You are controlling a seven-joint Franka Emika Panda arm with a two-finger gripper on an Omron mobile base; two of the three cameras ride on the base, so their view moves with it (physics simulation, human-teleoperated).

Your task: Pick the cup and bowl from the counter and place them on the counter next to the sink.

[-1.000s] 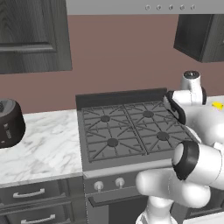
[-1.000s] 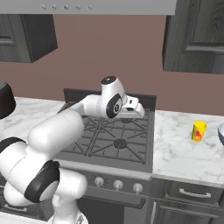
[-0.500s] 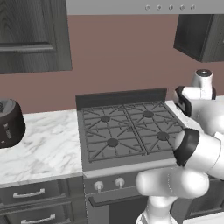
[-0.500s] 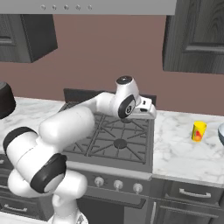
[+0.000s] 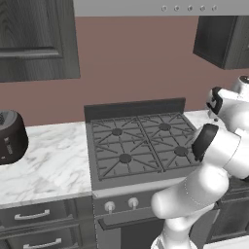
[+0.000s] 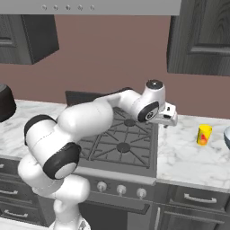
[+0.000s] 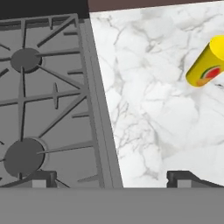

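- I am seeing the arm [image 6: 90,121] swinging further toward the right of the right base frame than a second ago; its hand was over the stove's far burners then and is now hanging over the stove's right edge, where the grates meet the marble.
- In the left base frame the arm's upper part has slid toward the right edge too, and the camera itself is not shifting: the stove [image 5: 138,146] and the dark appliance [image 5: 10,137] at mid-left are sitting where they were.
- The counter [image 6: 188,152] is filling the lower right of the right base frame, white marble with grey veins.
- A sliver of the bowl [image 6: 227,136] is showing at the right edge of that frame, just right of the cup.
- I am reading the gripper [image 6: 170,120] as spread wide and carrying nothing; in the hand frame its two dark fingertips [image 7: 181,178] are standing far apart along the bottom.
- The cup [image 6: 204,134] is standing upright on the marble, right of the gripper and well apart from it.
- In the hand frame the cup [image 7: 208,65] is sitting at the upper right, its long axis slanting from lower left up to upper right, red-orange mark facing me.
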